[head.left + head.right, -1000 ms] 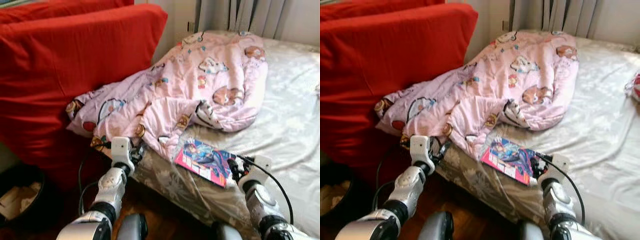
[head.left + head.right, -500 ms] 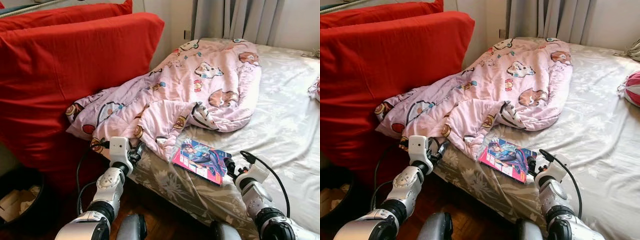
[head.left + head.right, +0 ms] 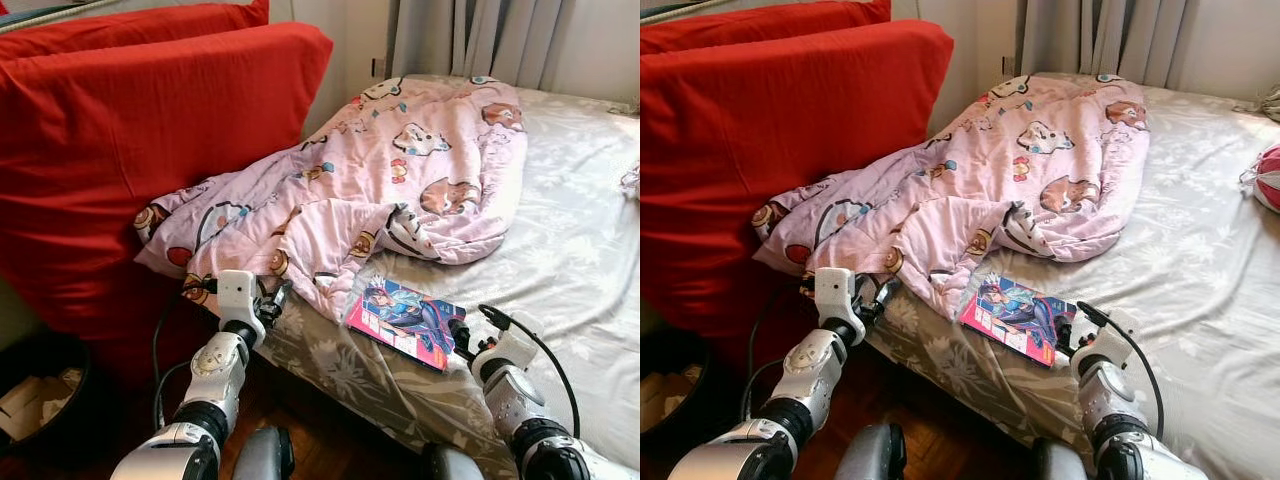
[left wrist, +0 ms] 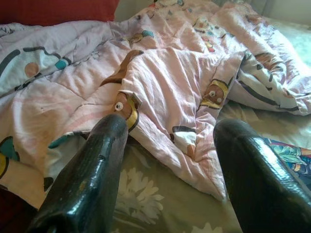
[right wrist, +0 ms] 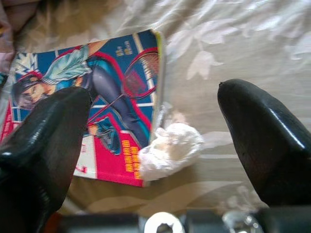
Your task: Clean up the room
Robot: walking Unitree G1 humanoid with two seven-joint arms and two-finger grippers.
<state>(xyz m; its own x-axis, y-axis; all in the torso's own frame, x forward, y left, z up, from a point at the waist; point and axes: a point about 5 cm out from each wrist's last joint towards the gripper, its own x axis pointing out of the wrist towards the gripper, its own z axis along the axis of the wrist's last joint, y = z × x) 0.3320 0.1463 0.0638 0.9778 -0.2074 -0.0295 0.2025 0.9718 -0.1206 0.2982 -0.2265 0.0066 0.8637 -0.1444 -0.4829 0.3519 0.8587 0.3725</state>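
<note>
**Right tool poised over litter beside a comic book at the bed's near edge.**

The right tool (image 5: 155, 160) hangs with its fingers spread wide, straddling a crumpled white wad (image 5: 167, 149), probably tissue or wrapping, that touches the corner of the comic book (image 3: 405, 321) on the floral bed sheet (image 3: 570, 250). The left tool (image 4: 170, 170), also spread open, points at the hem of the pink cartoon-print quilt (image 3: 400, 170), which lies bunched against the red cushion (image 3: 130, 150). The wad looks feather-light, soft and crushable; a pinch across its middle should hold it, though it may slip or drag the sheet. The comic book appears thin and flexible, lying flat, so its overhanging or free edge seems the best purchase. The quilt is limp and bulky; gather a fold.
</note>
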